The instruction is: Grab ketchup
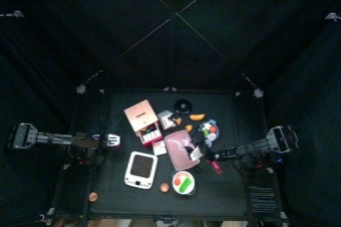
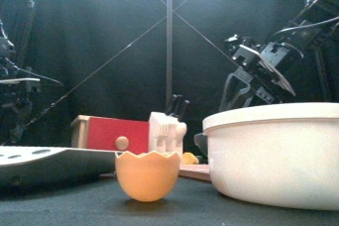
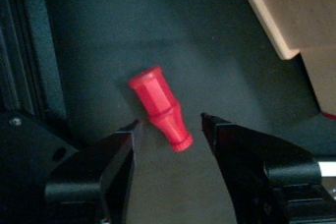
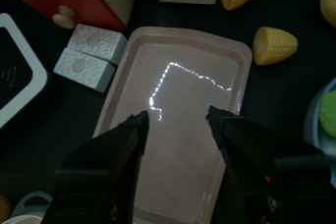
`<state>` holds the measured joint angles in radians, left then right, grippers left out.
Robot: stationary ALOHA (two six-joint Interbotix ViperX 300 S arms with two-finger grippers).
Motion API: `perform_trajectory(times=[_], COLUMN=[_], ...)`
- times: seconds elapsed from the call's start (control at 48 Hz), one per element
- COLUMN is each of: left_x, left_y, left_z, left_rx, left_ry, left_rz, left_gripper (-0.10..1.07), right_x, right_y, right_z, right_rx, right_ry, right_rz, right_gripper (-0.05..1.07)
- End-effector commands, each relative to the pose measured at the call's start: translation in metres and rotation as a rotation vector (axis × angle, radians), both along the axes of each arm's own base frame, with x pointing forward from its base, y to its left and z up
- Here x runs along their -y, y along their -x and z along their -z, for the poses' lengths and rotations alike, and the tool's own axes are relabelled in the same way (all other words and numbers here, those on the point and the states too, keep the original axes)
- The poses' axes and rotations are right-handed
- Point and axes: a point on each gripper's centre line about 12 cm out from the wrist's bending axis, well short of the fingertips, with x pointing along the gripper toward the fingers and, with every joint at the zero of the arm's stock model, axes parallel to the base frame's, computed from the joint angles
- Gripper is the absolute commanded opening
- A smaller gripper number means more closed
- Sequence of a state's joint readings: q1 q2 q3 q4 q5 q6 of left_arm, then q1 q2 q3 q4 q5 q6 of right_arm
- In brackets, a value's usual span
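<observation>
Left gripper (image 3: 171,135), jaws spread wide, straddles the red ketchup bottle (image 3: 161,108) lying flat; off-centre closing could roll it away. Right gripper (image 4: 176,125) hangs released over the pink tray (image 4: 184,120).

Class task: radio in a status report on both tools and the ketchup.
Left tool open, straddling the red ketchup bottle lying on the table, not closed. Right tool open over the pink tray, empty. Nothing in the way.
</observation>
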<state>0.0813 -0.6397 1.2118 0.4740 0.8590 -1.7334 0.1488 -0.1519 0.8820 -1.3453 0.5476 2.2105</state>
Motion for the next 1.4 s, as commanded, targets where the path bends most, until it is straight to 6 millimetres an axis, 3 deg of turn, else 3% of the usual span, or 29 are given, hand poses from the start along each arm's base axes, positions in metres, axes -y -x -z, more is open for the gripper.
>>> perform_trajectory(times=[0.0,0.771,1.125,1.375], left_x=[-0.004,-0.015,-0.015,-0.006], left_y=[0.000,-0.006,-0.010,-0.023], left_z=[0.001,0.030,0.027,0.006], left_rx=[0.006,0.005,0.012,0.096], left_ry=[-0.013,0.021,0.014,-0.005], left_rz=[-0.021,-0.066,-0.040,0.024], left_gripper=[0.88,0.85,0.54,0.52], right_x=[0.001,0.003,0.003,0.003], right_y=[-0.005,-0.006,-0.005,-0.004], right_z=[-0.009,-0.010,-0.009,-0.008], right_rx=[0.031,0.034,0.031,0.027], right_ry=[-0.002,0.001,0.000,-0.001], right_rz=[0.005,0.009,0.009,0.010], right_gripper=[0.87,0.87,0.87,0.87])
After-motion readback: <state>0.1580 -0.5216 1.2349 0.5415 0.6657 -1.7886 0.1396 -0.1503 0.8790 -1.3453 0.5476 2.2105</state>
